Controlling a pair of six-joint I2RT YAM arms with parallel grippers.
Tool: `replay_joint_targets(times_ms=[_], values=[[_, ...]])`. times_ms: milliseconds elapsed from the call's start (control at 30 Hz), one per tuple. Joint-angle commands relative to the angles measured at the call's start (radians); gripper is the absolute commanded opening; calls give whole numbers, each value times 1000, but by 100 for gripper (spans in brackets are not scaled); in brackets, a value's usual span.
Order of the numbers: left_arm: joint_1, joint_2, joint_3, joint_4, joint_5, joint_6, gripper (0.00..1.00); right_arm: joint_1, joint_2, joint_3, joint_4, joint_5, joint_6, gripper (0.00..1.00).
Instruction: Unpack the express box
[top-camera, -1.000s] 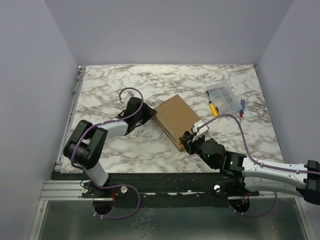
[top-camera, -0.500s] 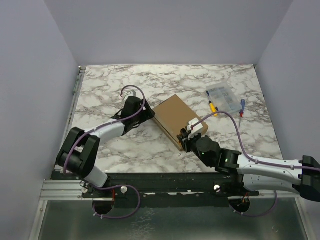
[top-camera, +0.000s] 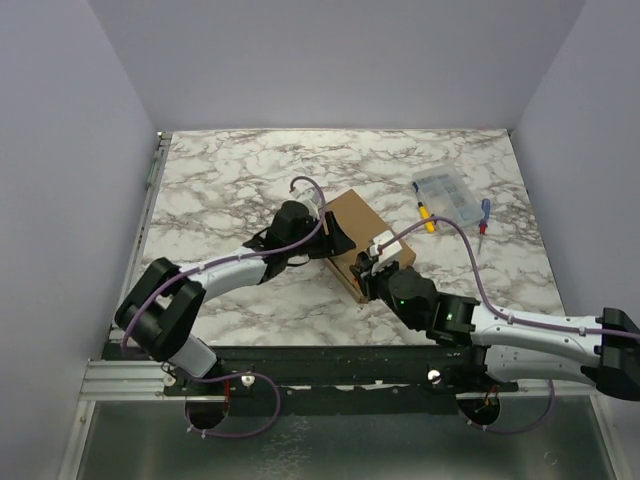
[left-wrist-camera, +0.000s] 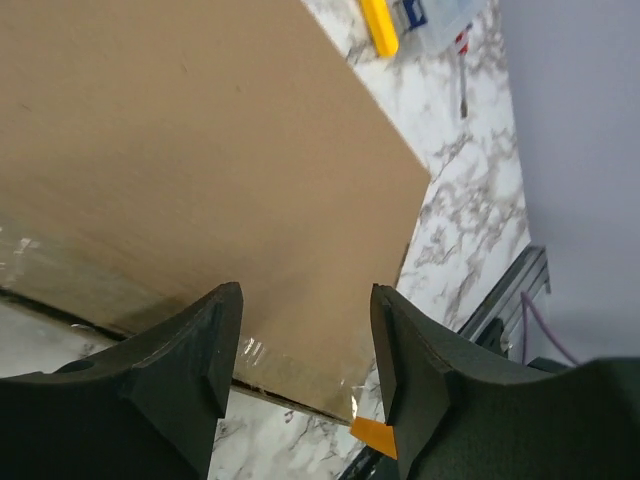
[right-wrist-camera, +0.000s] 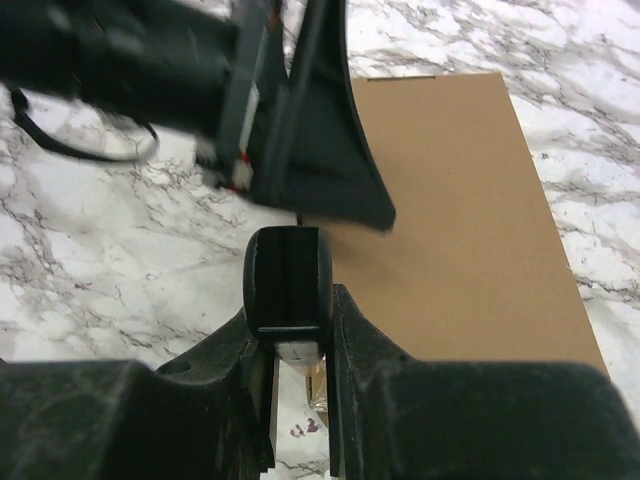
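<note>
The express box is a flat brown cardboard mailer lying closed on the marble table, with clear tape along its near edge. My left gripper is open and hovers over the box's left part, its fingers straddling the lid near the taped edge. It also shows in the right wrist view. My right gripper sits at the box's near corner and is shut on a black tool with a pale tip pointing down beside the box.
A clear plastic compartment case lies at the back right, with a yellow pen and a small blue and red item beside it. A metal rail runs along the table's left edge. Walls close in the left, back and right sides.
My left gripper has moved right, from beside the box's left edge to over its lid. My right gripper has shifted slightly left, up and back.
</note>
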Motion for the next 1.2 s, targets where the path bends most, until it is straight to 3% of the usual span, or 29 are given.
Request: replay_joint_targets(times_ms=[0, 300, 433, 733, 833, 900, 1067, 1167], values=[[-46, 103, 7, 89, 30, 13, 59, 5, -1, 73, -20, 26, -17, 1], [-48, 121, -78, 91, -17, 40, 57, 5, -65, 298, -209, 69, -82, 1], [-44, 56, -65, 55, -2, 53, 63, 5, -145, 349, -255, 125, -120, 1], [45, -187, 169, -247, -2, 214, 74, 2, -190, 267, -306, 606, -195, 1], [100, -268, 268, -346, -16, 288, 79, -37, -136, 323, -569, 710, 18, 1], [115, -302, 342, -413, -55, 356, 81, -142, -100, 385, -777, 630, 188, 1], [117, -359, 400, -476, -202, 530, 84, -547, 62, 420, -882, 196, 188, 1], [118, -399, 351, -474, -299, 575, 84, -687, 218, 456, -972, 53, 206, 1]])
